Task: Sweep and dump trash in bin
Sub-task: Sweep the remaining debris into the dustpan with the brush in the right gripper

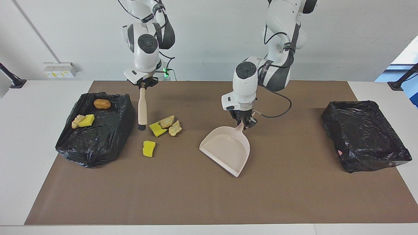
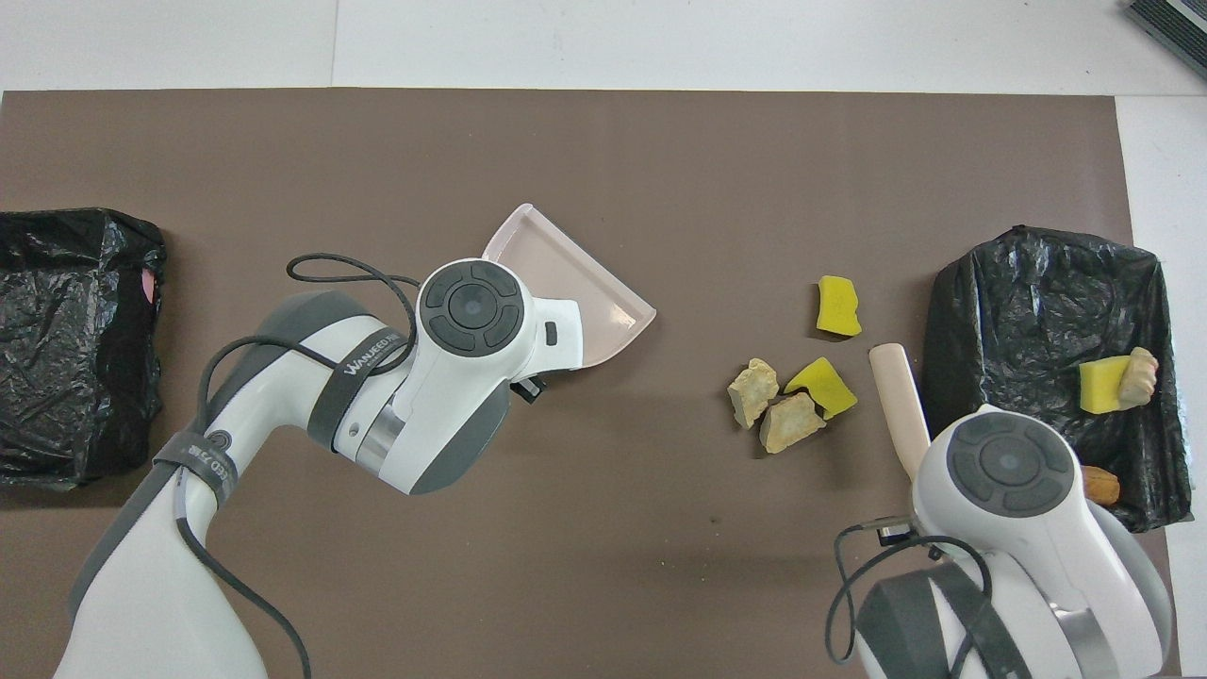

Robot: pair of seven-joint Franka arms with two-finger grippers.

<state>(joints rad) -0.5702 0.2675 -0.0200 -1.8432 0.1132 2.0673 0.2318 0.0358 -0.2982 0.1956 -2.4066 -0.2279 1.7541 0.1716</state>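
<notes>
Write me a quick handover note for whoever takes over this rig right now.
Left gripper: shut on the dustpan handle, pan tilted, mouth turned toward the scraps.
Right gripper: shut on the brush, bristles down between the bin and the loose scraps.
Done: three scraps lie in that bin.
Left: four scraps on the mat to sweep and dump. Second bin at the left arm's end.

White worktop [image 1: 42, 137] covered by a brown mat [image 1: 209, 199]. On the mat: a black-lined bin [image 1: 94, 133] at the frame's left, a second black-lined bin [image 1: 365, 135] at the right, and left of centre four loose scraps [image 1: 163, 128], two yellow sponge bits and two tan lumps, three clustered, one yellow bit [image 1: 149, 148] just below them.
</notes>
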